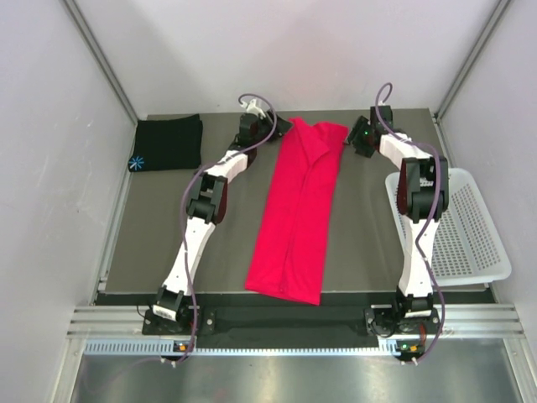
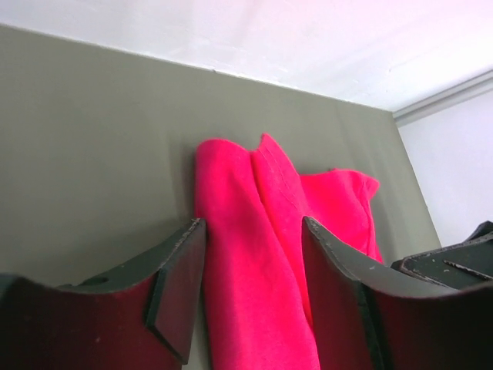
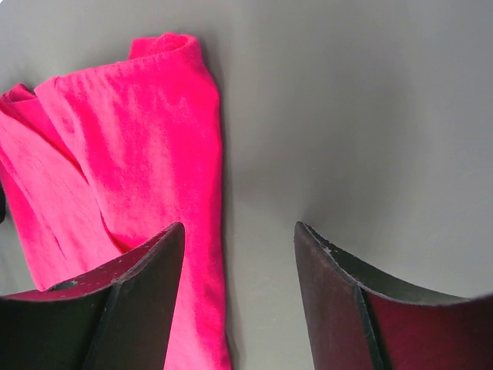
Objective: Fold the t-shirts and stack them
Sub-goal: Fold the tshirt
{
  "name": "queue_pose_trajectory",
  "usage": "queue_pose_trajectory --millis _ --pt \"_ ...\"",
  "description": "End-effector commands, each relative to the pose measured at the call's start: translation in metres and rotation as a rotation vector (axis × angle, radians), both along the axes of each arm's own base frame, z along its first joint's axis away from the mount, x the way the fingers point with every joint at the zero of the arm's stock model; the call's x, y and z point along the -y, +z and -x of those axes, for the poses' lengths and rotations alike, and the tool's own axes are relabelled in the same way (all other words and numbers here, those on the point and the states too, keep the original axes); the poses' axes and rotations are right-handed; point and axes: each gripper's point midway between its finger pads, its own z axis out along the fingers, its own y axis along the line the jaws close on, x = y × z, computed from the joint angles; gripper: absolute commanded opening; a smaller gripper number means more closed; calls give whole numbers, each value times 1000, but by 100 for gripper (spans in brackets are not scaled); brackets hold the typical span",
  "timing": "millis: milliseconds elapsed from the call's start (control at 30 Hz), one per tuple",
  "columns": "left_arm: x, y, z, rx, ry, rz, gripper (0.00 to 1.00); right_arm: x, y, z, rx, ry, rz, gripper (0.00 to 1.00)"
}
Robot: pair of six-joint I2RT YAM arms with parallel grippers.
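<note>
The red-pink t-shirt (image 1: pixel 299 210) lies folded into a long narrow strip down the middle of the table, its far end near the back edge. The black t-shirt (image 1: pixel 168 143), folded, with a light-blue starburst mark (image 1: pixel 138 162), lies at the back left. My left gripper (image 1: pixel 267 128) is open at the strip's far left corner; in the left wrist view its fingers straddle the red cloth (image 2: pixel 254 254). My right gripper (image 1: pixel 352 134) is open just right of the strip's far right corner; the right wrist view shows the cloth's edge (image 3: pixel 154 154) by its left finger.
A white perforated basket (image 1: pixel 470 227) stands at the table's right edge beside the right arm. White walls with metal corner posts enclose the back and sides. The table's near edge meets a metal rail where the arm bases sit.
</note>
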Motion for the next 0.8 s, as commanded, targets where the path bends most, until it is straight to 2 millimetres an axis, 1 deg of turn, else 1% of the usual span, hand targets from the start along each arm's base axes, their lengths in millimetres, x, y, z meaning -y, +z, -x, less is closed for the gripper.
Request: queue_pose_trajectory --millis 0,100,133,167,200,233,267,300,333,367,400,433,467,500,533,567,600,633,733,767 --pt "16 1 5 17 -28 11 57 3 11 -15 48 -8 -17 59" --pt "16 2 4 17 -19 11 52 3 5 -14 32 -16 -25 59" --pt "14 4 3 25 -12 6 47 3 3 -13 24 -18 -27 59" --pt "12 3 1 23 6 1 45 3 0 -13 17 -24 -28 59" --pt "9 7 -1 29 15 1 43 3 -2 -15 13 -32 -36 59" --pt "4 10 -5 35 29 1 35 3 -4 -16 9 -37 -41 59" --pt "1 13 -7 40 39 0 31 2 -9 -16 0 -41 -43 58" --pt "-4 14 -10 39 59 -4 26 3 -10 -18 2 -50 -42 56" --pt "-10 16 -13 40 77 -8 24 3 -9 -20 5 -60 -46 56" --pt "-15 18 -15 44 89 -12 21 4 -12 -22 4 -68 -46 54" --pt "-19 22 -18 52 105 -12 19 5 -10 -26 15 -75 -46 54" --pt "-22 22 -19 52 113 -13 14 5 -9 -29 25 -73 -50 53" --pt "-27 22 -21 51 124 -11 11 3 -15 -33 26 -69 -55 51" --pt "-29 24 -22 53 129 -9 8 0 -10 -38 38 -72 -74 50" --pt "-33 23 -24 52 137 -5 4 0 -12 -40 33 -77 -85 50" --pt "-35 21 -25 48 140 -3 1 -2 -20 -41 23 -81 -92 48" --pt "-36 21 -25 47 141 2 0 -3 -19 -45 28 -91 -103 47" --pt "-39 21 -26 47 143 13 0 -3 -24 -46 22 -96 -110 45" --pt "-40 24 -26 55 145 17 0 -5 -25 -49 24 -103 -127 43" --pt "-41 25 -27 56 146 16 0 -6 -29 -49 19 -104 -127 43"
